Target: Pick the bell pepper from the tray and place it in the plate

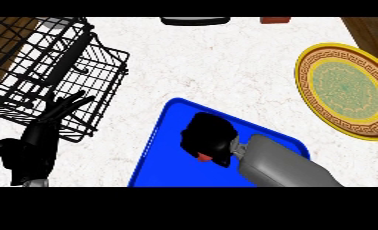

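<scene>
The right hand (pixel 208 136) sits low over the blue tray (pixel 159 146), its black fingers curled downward around something small. A red patch peeks out beneath the fingers at the hand's lower edge; this looks to be the bell pepper (pixel 202 157), mostly hidden by the hand and lying on the tray's floor. The fingers are closed round it, so the step in hand appears to be the grasp itself, with the lift not yet made: the pepper cannot be told apart from the tray's surface in height from this steep angle.

The grey forearm runs off toward the lower right. Outward from there, the yellow-rimmed plate (pixel 310 69), with its green patterned centre, lies well apart to the upper right on the pale speckled surface (pixel 221 59).

The next move calls for raising the pepper clear of the tray's rim, then carrying it right and away from the body to the plate's middle before opening the fingers.

The left hand (pixel 37 141) rests at the lower left, fingers straight and up, just in front of a black wire basket (pixel 66 69).
</scene>
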`<state>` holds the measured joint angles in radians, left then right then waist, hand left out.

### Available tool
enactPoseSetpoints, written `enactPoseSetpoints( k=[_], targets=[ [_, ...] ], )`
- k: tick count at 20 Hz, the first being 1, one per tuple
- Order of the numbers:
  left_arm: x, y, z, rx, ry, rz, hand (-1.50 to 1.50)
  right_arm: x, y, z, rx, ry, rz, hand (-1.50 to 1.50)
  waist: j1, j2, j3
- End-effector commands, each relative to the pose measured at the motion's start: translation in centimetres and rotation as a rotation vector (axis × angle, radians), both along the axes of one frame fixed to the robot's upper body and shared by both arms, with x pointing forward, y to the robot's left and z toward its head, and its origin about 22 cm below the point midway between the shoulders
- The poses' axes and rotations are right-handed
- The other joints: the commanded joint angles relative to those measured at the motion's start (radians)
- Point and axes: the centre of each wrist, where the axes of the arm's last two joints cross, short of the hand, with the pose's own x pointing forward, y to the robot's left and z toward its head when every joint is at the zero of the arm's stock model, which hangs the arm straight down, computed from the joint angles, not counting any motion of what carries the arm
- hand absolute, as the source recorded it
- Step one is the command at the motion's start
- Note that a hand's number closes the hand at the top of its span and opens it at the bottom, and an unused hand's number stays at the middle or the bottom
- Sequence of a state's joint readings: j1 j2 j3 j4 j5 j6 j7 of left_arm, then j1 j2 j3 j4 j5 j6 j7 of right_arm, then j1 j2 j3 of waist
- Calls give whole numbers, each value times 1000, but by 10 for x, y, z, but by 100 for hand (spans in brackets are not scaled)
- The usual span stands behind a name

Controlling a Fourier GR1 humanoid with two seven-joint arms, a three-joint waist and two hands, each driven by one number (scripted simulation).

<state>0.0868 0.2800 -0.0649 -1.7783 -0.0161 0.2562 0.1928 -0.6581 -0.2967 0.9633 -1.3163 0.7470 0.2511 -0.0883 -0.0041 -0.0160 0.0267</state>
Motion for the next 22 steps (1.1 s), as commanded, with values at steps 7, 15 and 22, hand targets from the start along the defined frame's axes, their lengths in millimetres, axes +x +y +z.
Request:
enactPoseSetpoints(
  k=[7, 15, 22],
  targets=[
    [-18, 1, -32, -88, 190, 50, 0, 57, -132, -2, 222, -15, -794, 150, -83, 30, -25],
    [-13, 2, -36, -94, 215, 40, 0, 51, -162, 47, 460, -233, -889, 150, -80, 10, -28],
    [-12, 2, -36, -95, 218, 34, 0, 50, -203, 90, 648, -483, -1073, 150, -73, 14, -28]
  ],
)
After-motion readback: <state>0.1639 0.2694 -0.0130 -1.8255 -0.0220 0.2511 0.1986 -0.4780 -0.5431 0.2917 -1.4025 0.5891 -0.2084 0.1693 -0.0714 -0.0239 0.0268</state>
